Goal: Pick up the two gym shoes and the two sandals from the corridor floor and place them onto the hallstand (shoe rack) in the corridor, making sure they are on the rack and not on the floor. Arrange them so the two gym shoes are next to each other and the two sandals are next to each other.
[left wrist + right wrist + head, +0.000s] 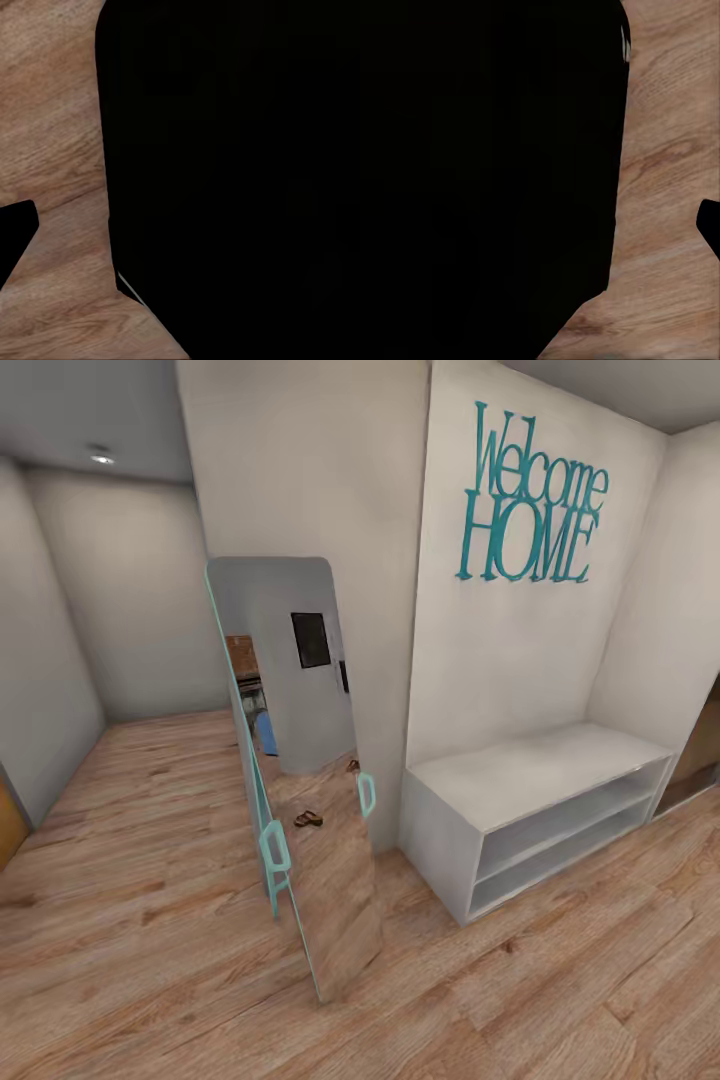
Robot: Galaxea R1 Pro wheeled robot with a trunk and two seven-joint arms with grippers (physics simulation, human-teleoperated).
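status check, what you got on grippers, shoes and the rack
Grippers: state unreadable, wrist views mostly black over wood floor. White bench ahead right. Sandals seen as reflection in leaning mirror. Mirror stands left of the bench.

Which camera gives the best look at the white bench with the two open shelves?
The head view. It shows the whole white bench against the wall under the Welcome HOME lettering, with its flat top and both open shelf levels. Both wrist views look down at the wood floor beside a large black shape, so they tell you nothing about the bench.
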